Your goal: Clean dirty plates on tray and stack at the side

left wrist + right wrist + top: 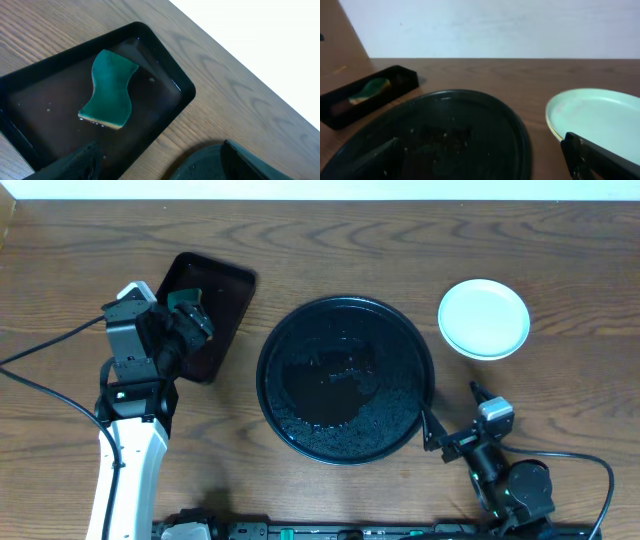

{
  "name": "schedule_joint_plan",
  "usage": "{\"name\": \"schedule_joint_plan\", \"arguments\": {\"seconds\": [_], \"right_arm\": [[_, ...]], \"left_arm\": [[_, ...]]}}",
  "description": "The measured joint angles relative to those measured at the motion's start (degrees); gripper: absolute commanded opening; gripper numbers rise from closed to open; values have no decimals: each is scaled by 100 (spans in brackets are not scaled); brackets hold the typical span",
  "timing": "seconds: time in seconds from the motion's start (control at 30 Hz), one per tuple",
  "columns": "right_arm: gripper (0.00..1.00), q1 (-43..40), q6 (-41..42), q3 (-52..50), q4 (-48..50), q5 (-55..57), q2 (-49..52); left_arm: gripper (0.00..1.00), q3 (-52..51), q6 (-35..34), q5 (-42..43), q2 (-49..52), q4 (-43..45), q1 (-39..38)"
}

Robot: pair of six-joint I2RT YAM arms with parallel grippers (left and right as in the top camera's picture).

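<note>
The round black tray [345, 315] lies mid-table, wet and speckled, with no plate on it. The plates [484, 318] sit stacked to its right on the wood; the top one is pale mint-white. In the right wrist view a pale yellow rim shows under the top of the plates [600, 115]. My left gripper [193, 318] hangs open over the rectangular tray and holds nothing [160, 170]. My right gripper [452, 412] stands open and empty at the round tray's front right edge [485, 165], in front of the stack, one finger on each side of the tray [470, 105] rim.
A small rectangular dark tray [232, 290] lies at the left with a green sponge [110, 90] in it, lying flat. A black cable [40, 360] runs across the table left of the left arm. The sponge [370, 89] also shows in the right wrist view.
</note>
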Motion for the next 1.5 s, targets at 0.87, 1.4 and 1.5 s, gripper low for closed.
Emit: {"name": "schedule_joint_plan", "arguments": {"seconds": [0.87, 1.4, 1.5], "right_arm": [[99, -614, -192, 0, -107, 70, -208], [99, -911, -420, 0, -116, 111, -208], [99, -911, -420, 0, -116, 111, -208]], "left_arm": [[77, 0, 0, 0, 0, 0, 0], [77, 0, 0, 0, 0, 0, 0], [77, 0, 0, 0, 0, 0, 0]]}}
